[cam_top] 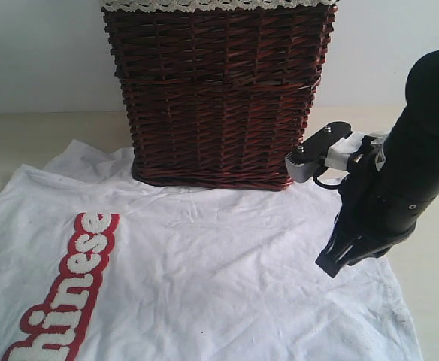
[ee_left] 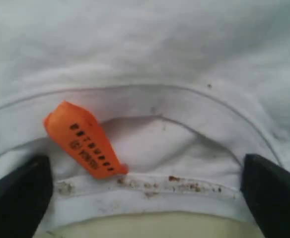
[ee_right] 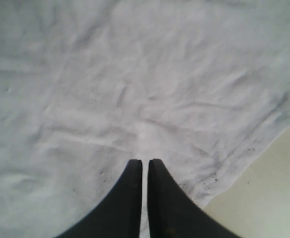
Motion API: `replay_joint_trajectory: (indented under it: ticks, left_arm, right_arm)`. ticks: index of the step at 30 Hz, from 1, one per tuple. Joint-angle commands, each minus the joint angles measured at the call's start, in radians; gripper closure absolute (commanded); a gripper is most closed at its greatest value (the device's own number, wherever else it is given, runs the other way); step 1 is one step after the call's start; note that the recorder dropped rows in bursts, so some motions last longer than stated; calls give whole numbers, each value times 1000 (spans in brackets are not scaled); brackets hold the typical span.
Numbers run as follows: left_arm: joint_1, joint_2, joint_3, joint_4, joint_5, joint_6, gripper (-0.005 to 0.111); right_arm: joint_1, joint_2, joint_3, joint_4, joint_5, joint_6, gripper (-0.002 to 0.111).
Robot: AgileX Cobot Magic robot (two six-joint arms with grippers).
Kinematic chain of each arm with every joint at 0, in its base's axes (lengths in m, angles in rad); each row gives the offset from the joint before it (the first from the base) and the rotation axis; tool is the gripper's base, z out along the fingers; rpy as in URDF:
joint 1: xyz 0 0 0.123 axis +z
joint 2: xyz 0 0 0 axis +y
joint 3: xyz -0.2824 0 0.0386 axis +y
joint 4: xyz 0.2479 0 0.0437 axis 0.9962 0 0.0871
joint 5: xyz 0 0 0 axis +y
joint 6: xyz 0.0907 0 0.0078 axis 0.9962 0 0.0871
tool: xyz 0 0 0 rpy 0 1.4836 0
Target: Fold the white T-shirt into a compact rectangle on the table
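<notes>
Left grip: I am seeing the left gripper (ee_left: 145, 198) spread wide, its two black fingers (ee_left: 16, 196) standing one on each side of the collar (ee_left: 150, 191). Nothing is being pinched, and I cannot tell whether the tips are touching cloth.
Right grip: the right gripper (ee_right: 145, 168) is hanging clenched, fingers pressed together with nothing between them, over plain cloth near one edge of the shirt (ee_right: 110, 89).
Collar: the orange tag (ee_left: 85, 141) is lying just inside the collar band, between the left fingers.
Shirt: it is lying spread out, front up, on the table (cam_top: 24, 131), with the red-edged letters (cam_top: 65, 297) showing. Its far edge is reaching the foot of the basket (cam_top: 219, 98); whether it is tucked under, I cannot tell.
Done: I am finding no fold anywhere in view; the cloth is lying as one wrinkled, open layer.
Left: I am judging every fold to be ahead, with the collar as the likely first pinch.
</notes>
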State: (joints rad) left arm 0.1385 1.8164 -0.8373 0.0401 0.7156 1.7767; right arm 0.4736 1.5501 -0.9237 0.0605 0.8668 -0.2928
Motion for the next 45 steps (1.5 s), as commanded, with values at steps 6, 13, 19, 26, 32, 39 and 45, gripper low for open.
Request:
replay_joint_trajectory:
  ticks: [6, 13, 19, 26, 32, 39, 45]
  left_arm:
    - [1, 11, 8, 6, -78, -37, 2]
    - [1, 11, 8, 27, -48, 3, 2]
    - [1, 11, 8, 27, -57, 3, 2]
    - [1, 11, 8, 27, -57, 3, 2]
    - [1, 11, 8, 27, -57, 3, 2]
    - [1, 11, 8, 27, -57, 3, 2]
    - [1, 11, 8, 27, -57, 3, 2]
  right_arm:
    - [-3, -2, -11, 10, -2, -22, 101]
    - [-3, -2, -11, 10, -2, -32, 101]
    - [-3, -2, -11, 4, -2, -59, 96]
    - [-3, -1, -8, 2, -4, -64, 65]
    - [-3, -1, -8, 2, -5, -64, 63]
    - [-3, -1, -8, 13, -8, -71, 63]
    - [-3, -1, -8, -18, -8, -71, 63]
